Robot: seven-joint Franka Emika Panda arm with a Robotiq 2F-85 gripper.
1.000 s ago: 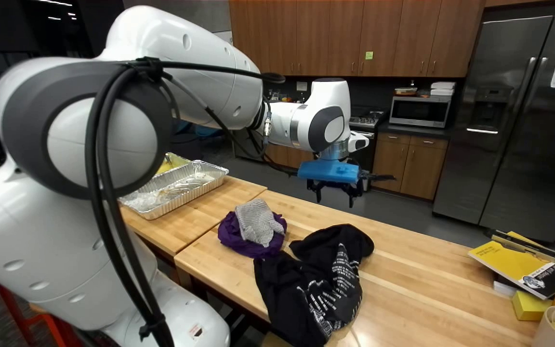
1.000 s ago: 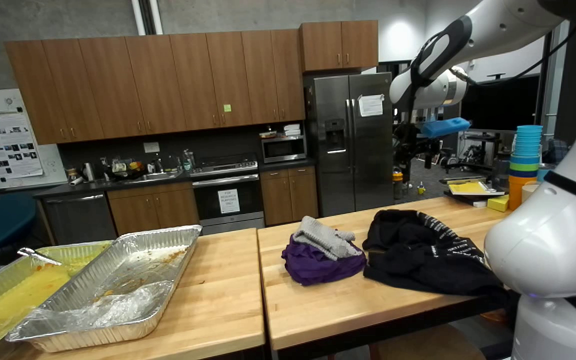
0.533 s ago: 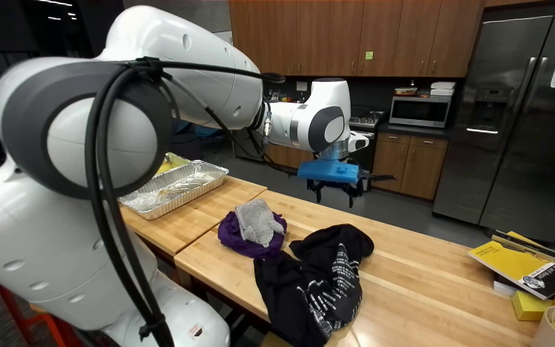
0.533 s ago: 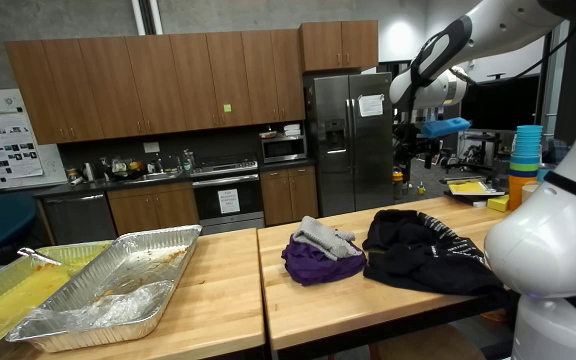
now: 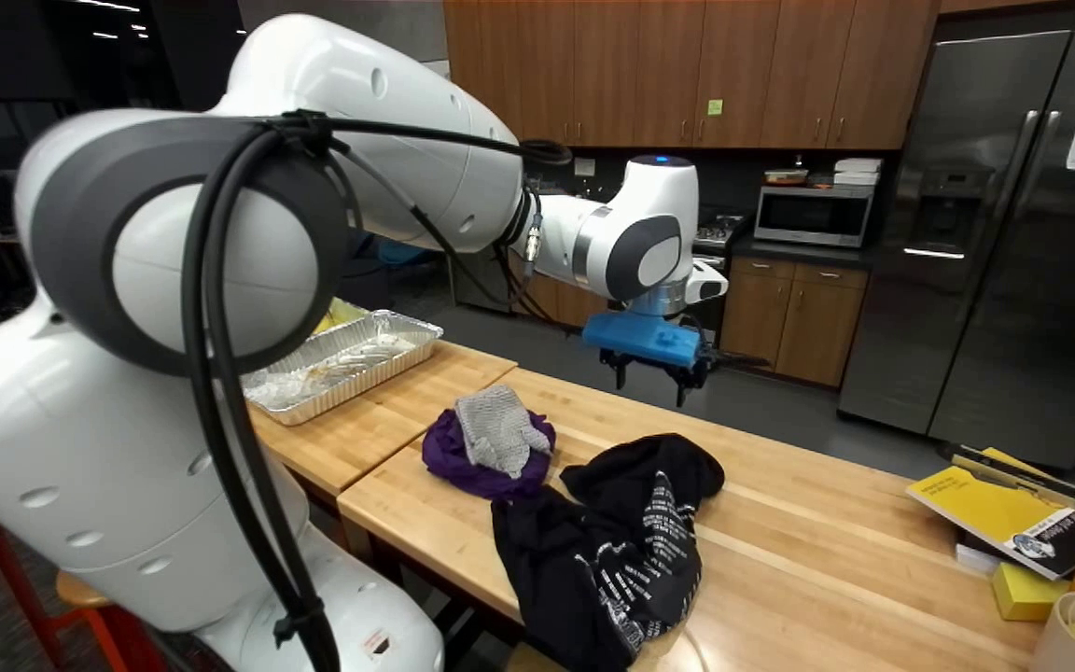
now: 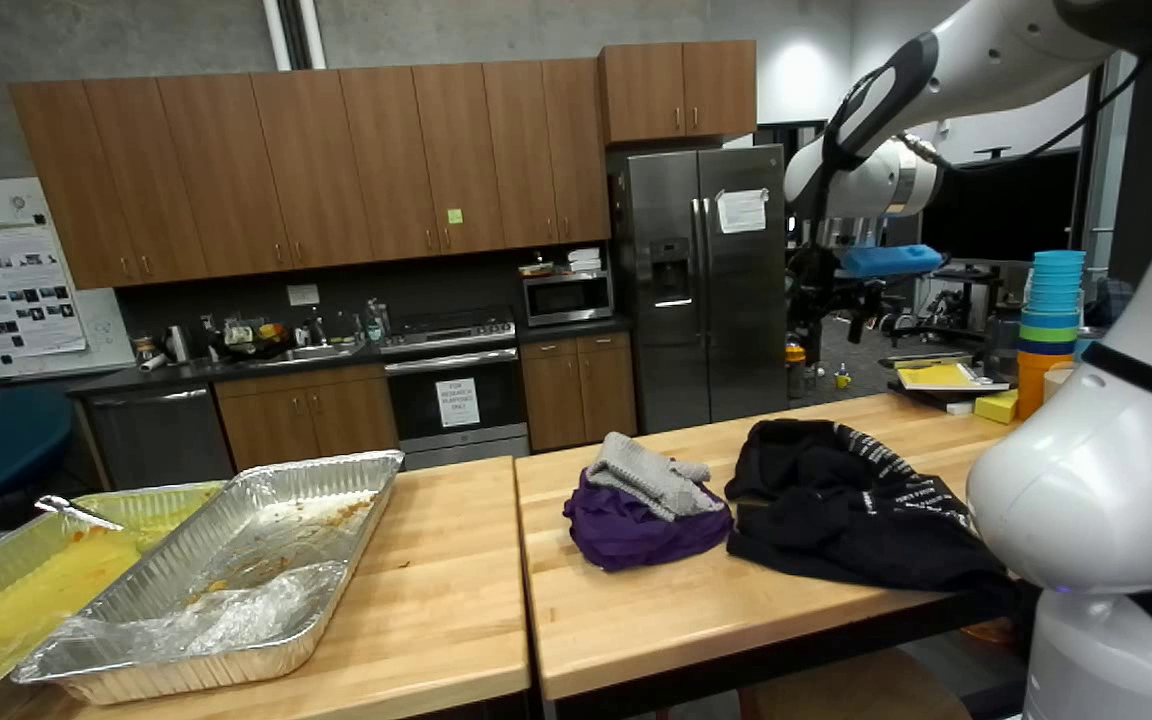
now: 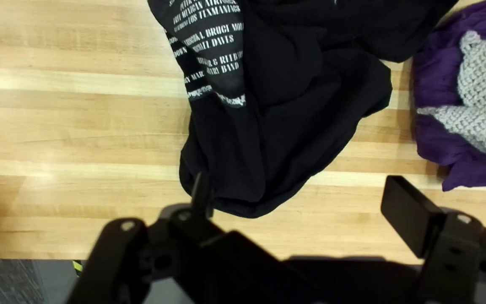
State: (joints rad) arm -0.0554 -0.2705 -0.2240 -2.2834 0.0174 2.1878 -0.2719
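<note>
My gripper (image 5: 651,390) is open and empty, high above the far side of the wooden table; it also shows in the wrist view (image 7: 300,194). It touches nothing. Nearest below it is a crumpled black garment with white lettering (image 5: 612,560), which also shows in an exterior view (image 6: 856,520) and in the wrist view (image 7: 293,109). In the wrist view one finger overlaps the garment's lower edge. Beside the garment lies a bunched purple cloth (image 5: 449,457), also in the wrist view (image 7: 437,84). A grey knitted piece (image 5: 500,434) rests on top of the purple cloth.
A foil tray (image 6: 316,645) stands on the adjoining table, beside a tray of yellow food (image 6: 46,580). At the table's other end are a yellow book (image 5: 985,509), a yellow block (image 5: 1027,595) and stacked coloured cups (image 6: 1051,310). A gap (image 6: 526,580) separates the tables.
In the last half second the arm has shifted slightly, and the gripper has moved a little right and tilted in an exterior view. The gripper stays open. The cloths have not moved.
</note>
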